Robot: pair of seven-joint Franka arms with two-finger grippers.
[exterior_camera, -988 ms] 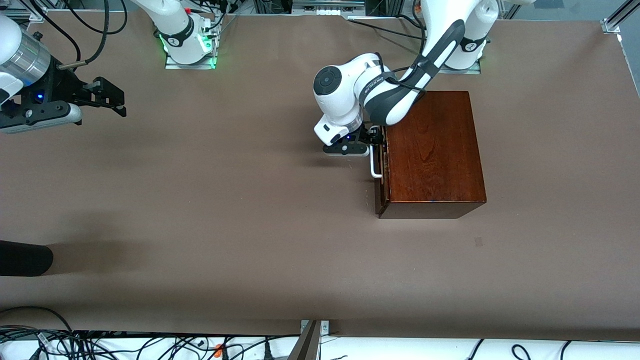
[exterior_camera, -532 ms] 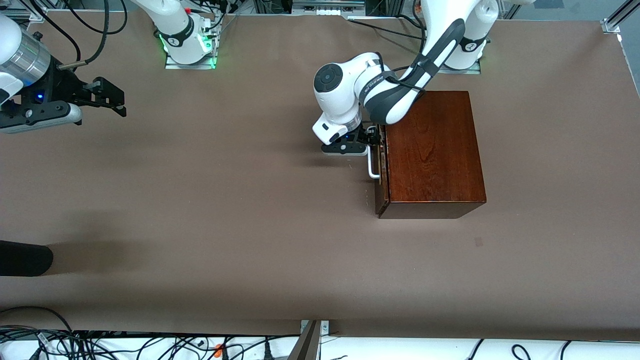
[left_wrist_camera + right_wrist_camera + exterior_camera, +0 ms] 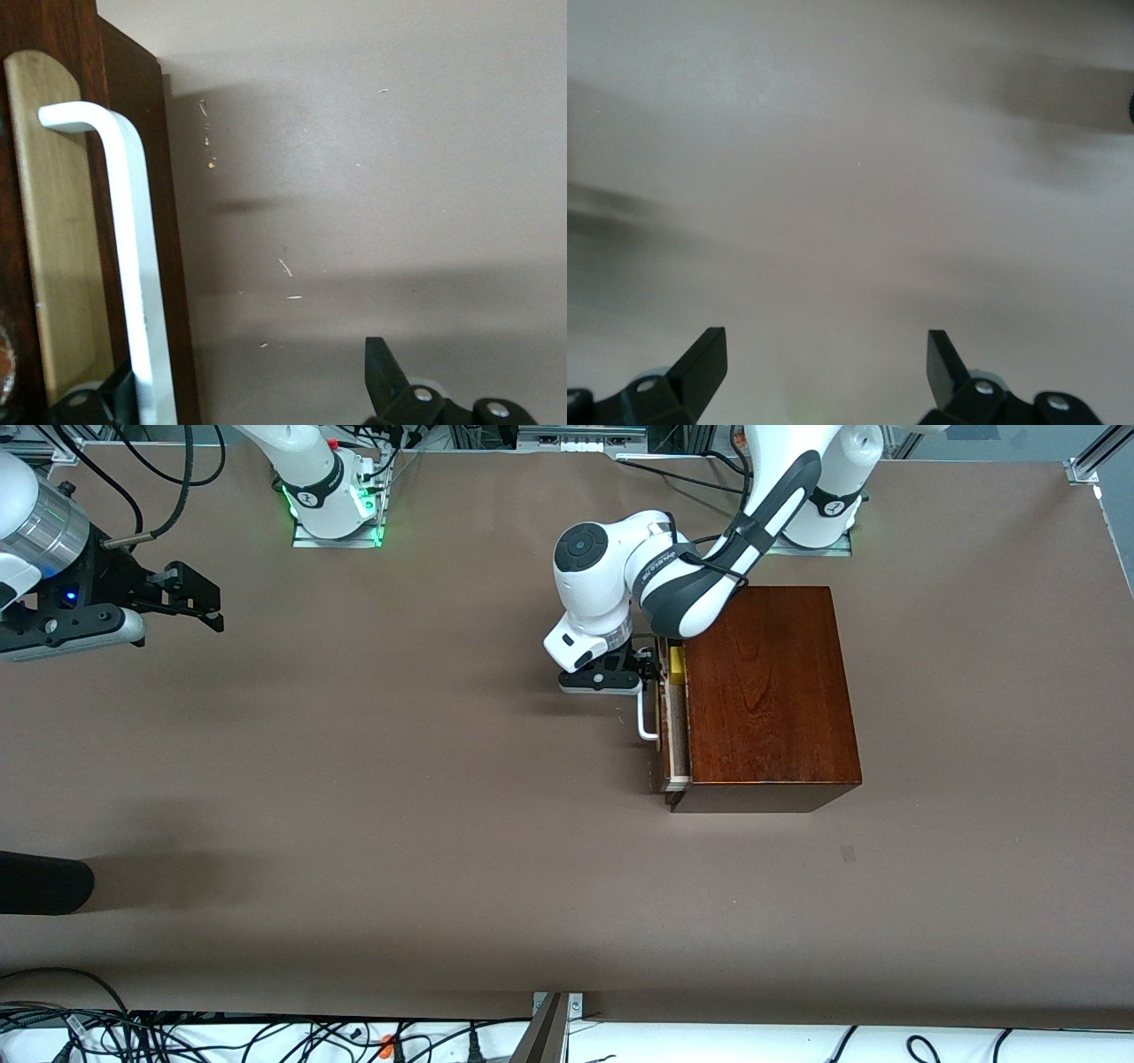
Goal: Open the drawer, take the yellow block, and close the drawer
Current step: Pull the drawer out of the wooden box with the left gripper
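Note:
The dark wooden box (image 3: 766, 691) stands toward the left arm's end of the table. Its drawer (image 3: 675, 735) is pulled out a little and shows a strip of pale interior. The yellow block (image 3: 676, 662) shows in that gap, at the end farther from the front camera. My left gripper (image 3: 647, 671) is open at the white handle (image 3: 645, 722), with one finger hooked between the handle and the drawer front. In the left wrist view the handle (image 3: 133, 266) runs past the left gripper (image 3: 244, 376). My right gripper (image 3: 208, 602) waits open and empty, as the right wrist view (image 3: 824, 345) shows.
A black rounded object (image 3: 40, 881) lies at the table's edge at the right arm's end. Cables (image 3: 221, 1036) run along the edge nearest the front camera. Bare brown table (image 3: 425, 779) lies in front of the drawer.
The drawer has slid out a little toward the right arm's end, with my left gripper moving along at the handle. The yellow block has come into view. The right arm has not moved.

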